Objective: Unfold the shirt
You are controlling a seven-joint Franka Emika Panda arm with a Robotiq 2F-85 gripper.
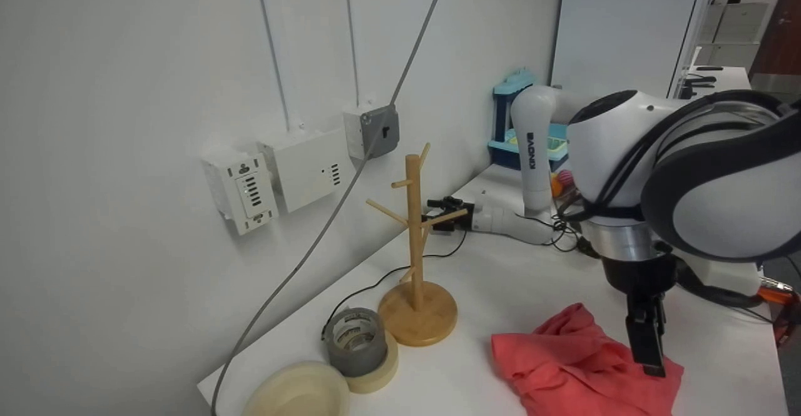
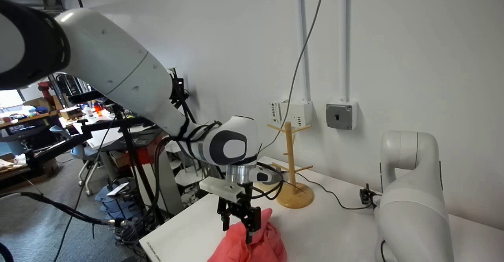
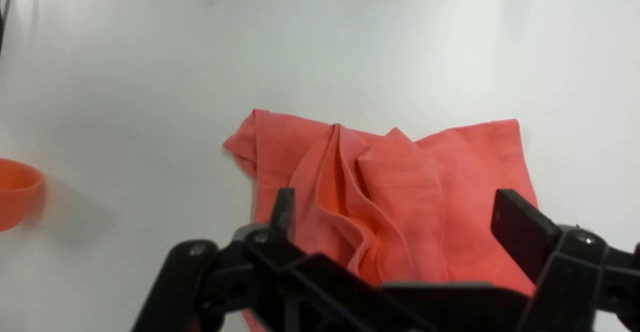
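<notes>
The shirt [image 1: 563, 372] is a coral-red cloth lying crumpled and folded on the white table. It also shows in an exterior view [image 2: 271, 246], cut off by the lower edge. In the wrist view the shirt [image 3: 480, 172] has upright folds in its middle and a flat corner at the right. My gripper [image 3: 395, 197] is open, with its black fingers wide apart over the shirt and nothing between them. In both exterior views the gripper [image 1: 647, 347] [image 2: 237, 234] points down over the shirt. Its fingertips do not touch the cloth.
A wooden peg stand [image 1: 416, 234], a grey tape roll [image 1: 357, 341] and a cream bowl [image 1: 300, 391] stand along the wall side. A second white arm [image 2: 413, 207] rests on the table. An orange cup-like object [image 3: 20, 194] is at the left in the wrist view.
</notes>
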